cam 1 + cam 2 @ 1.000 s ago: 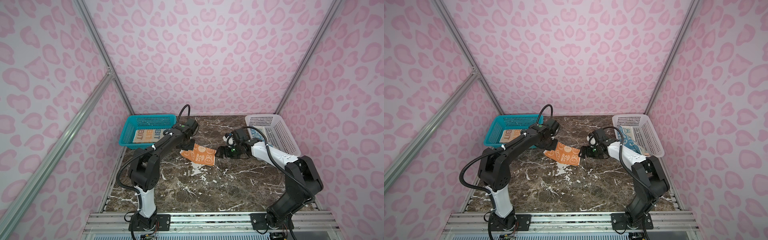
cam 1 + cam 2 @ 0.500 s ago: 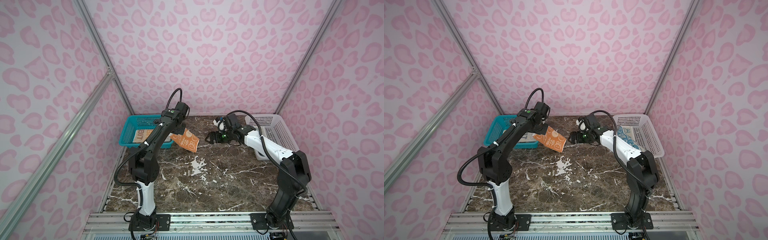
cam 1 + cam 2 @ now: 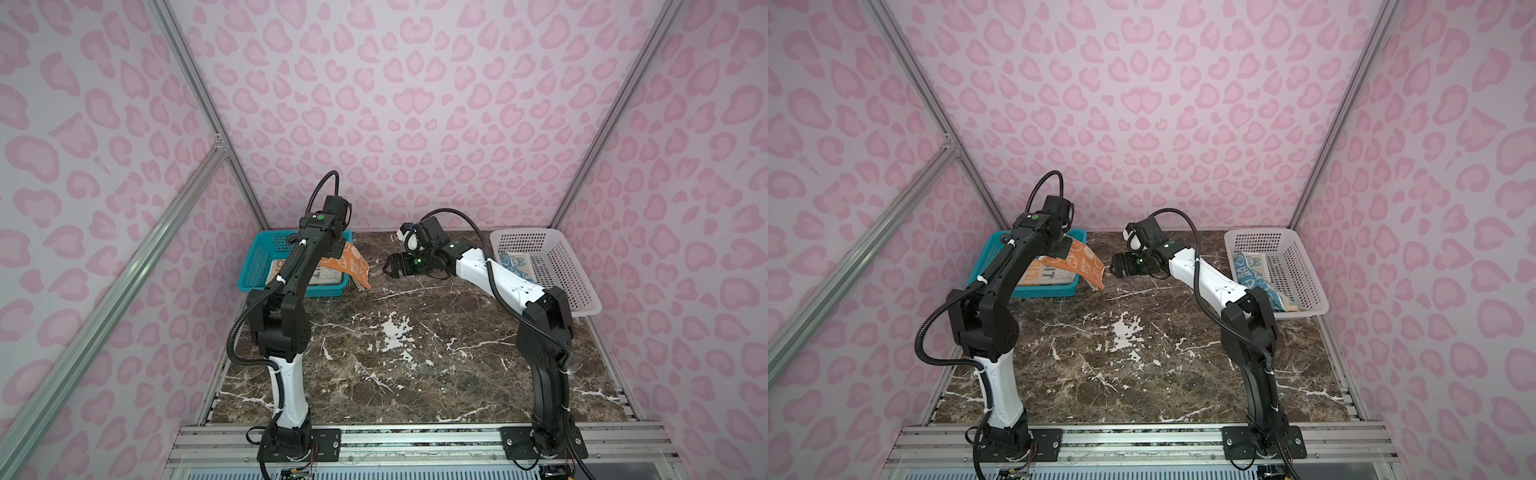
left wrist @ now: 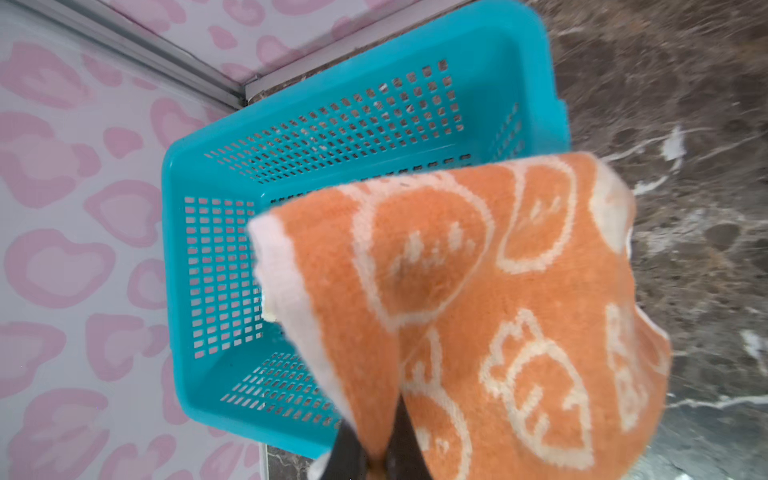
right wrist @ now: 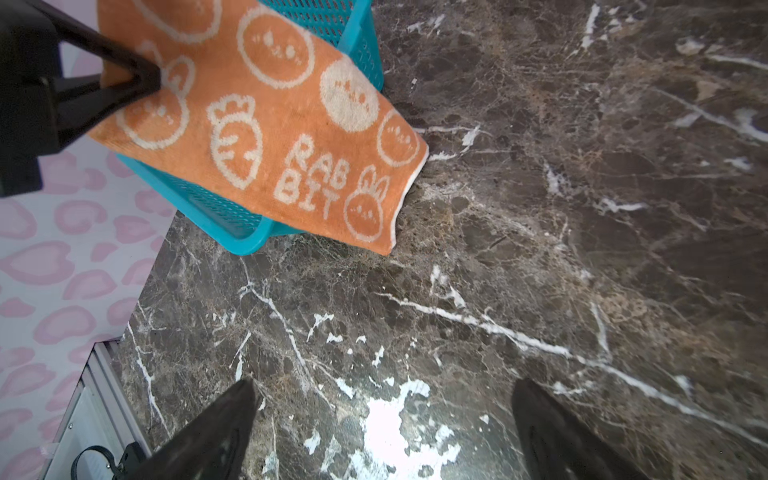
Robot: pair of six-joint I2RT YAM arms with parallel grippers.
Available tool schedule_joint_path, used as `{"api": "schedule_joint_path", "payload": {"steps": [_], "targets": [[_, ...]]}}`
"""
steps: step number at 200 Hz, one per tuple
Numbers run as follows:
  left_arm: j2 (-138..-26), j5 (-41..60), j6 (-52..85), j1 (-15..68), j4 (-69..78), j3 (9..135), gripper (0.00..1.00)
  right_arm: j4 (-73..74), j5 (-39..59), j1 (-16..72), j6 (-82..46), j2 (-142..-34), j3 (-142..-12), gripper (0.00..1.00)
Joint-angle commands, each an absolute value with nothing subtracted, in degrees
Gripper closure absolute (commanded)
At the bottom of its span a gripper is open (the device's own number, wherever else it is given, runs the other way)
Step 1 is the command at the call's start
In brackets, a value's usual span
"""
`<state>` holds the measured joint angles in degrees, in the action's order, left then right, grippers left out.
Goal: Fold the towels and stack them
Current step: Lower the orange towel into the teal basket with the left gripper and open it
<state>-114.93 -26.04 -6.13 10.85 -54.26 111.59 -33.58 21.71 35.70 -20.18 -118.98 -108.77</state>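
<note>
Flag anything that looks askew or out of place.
The orange towel hangs tilted from the shut left claw, across the rim of the teal basket, its lower corner outside over the table, not flat on the cream towel inside.

Bright, even light, barely any shadows. Both top views are sharp, but the left wrist view's smeary and the orange towel [image 4: 478, 311] looks soft.

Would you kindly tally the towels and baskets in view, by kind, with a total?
Towels: 3 (orange towel, cream towel, blue towel)
Baskets: 2 (teal basket, white basket)
Total: 5
</note>
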Motion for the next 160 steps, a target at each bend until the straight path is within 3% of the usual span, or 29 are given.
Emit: {"api": "schedule_joint_path", "payload": {"steps": [1,160], "targets": [[-112.4,-28.5,-10.7,9.1,-45.5,107.4,0.96,-35.2,20.4,36.3,-19.9,-121.1,-111.4,0.02],[-117.6,-26.2,-11.3,-0.4,-35.8,102.0,0.96,-40.2,20.6,38.0,-20.0,-132.3,-127.2,0.02]]}}
